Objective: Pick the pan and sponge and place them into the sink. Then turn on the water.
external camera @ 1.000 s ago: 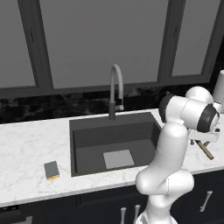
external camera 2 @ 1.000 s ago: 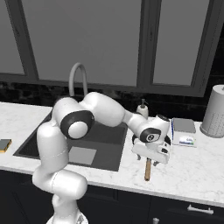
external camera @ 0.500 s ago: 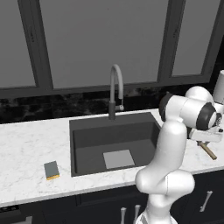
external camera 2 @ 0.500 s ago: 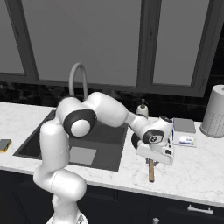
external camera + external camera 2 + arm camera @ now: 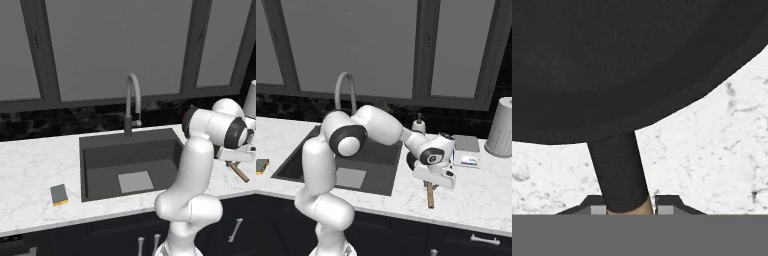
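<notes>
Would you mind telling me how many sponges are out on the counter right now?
1. The sponge lies flat on the counter left of the sink, near the front edge; also visible at the right base view's left edge.

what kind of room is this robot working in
A rendered kitchen, it seems: a dark recessed sink with a tall gooseneck faucet set in a white marble counter, a sponge beside it, and a black pan on the counter.

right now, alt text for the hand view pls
Close-up from the hand: the gripper straddles the handle of the black pan, one fingertip on each side. The pan rests on the white marble counter.
</notes>
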Motion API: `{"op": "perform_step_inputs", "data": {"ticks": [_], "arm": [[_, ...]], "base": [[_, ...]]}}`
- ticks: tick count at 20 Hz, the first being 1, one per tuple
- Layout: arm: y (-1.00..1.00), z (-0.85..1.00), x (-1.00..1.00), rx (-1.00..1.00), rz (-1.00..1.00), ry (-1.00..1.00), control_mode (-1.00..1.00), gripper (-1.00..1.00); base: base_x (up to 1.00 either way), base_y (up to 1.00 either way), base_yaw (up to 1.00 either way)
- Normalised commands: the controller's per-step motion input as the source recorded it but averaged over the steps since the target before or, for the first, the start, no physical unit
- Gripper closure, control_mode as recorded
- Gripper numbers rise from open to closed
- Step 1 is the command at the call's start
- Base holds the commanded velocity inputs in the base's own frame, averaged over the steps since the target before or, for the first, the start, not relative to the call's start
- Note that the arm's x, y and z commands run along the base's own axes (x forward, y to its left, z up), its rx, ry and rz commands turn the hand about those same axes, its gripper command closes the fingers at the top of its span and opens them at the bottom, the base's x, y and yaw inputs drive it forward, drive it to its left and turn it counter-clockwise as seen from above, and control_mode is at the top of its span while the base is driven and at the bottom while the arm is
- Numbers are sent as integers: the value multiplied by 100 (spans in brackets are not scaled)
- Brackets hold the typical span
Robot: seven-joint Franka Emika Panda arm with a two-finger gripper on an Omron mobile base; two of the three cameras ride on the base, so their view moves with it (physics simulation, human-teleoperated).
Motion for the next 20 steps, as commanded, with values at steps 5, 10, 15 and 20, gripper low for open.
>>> {"op": "perform_step_inputs", "data": {"ticks": [5, 10, 15, 20], "arm": [[10, 19, -16, 2, 7, -8, -100, 100], [81, 59, 1, 0, 25, -15, -100, 100], [100, 17, 39, -1, 40, 3, -100, 100], [97, 0, 46, 0, 52, 9, -100, 100]], "base": [[0, 0, 0], [0, 0, 0], [0, 0, 0], [0, 0, 0]]}}
